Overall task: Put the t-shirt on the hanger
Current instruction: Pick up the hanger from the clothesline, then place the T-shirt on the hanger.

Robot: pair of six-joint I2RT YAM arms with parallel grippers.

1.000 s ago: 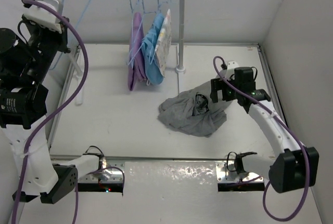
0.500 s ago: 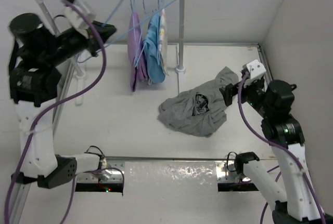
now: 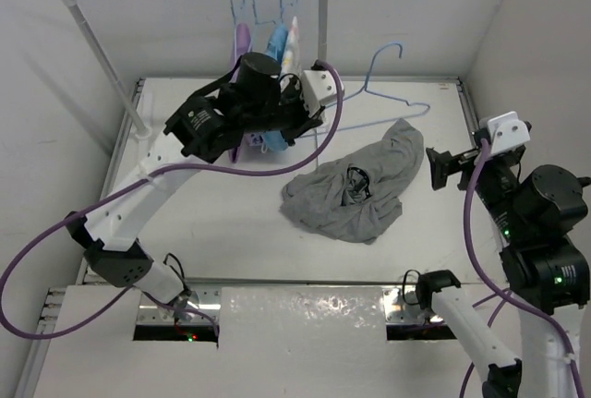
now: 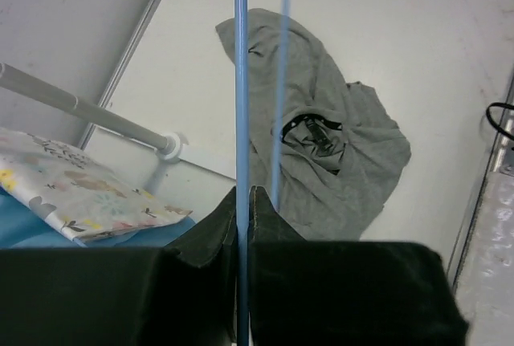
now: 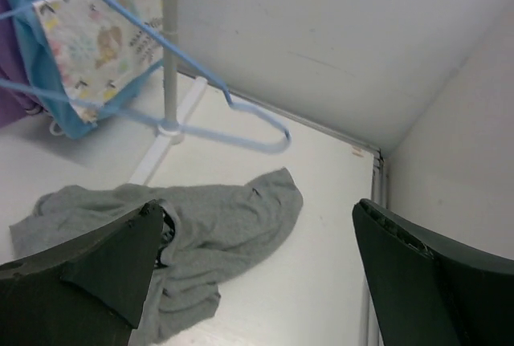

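Note:
The grey t-shirt (image 3: 351, 193) lies crumpled on the table right of centre, with its dark neck label showing. It also shows in the left wrist view (image 4: 337, 149) and the right wrist view (image 5: 229, 217). My left gripper (image 3: 312, 119) is shut on the light-blue wire hanger (image 3: 374, 93) and holds it in the air just behind the shirt, hook pointing back right. One hanger wire (image 4: 239, 81) is pinched between the left fingers (image 4: 265, 217). My right gripper (image 3: 440, 169) hovers open and empty to the right of the shirt (image 5: 257, 205), apart from it.
A white clothes rack (image 3: 321, 38) stands at the back with purple, blue and floral garments (image 3: 277, 56) on hangers. Its post and foot (image 5: 169, 81) stand just behind the shirt. Walls close the table at the right and the back.
My left arm has swung from the rack's left end to the table's middle, bringing the hanger over beside the shirt. The right arm has pulled back from the shirt, rightward and up, still open.

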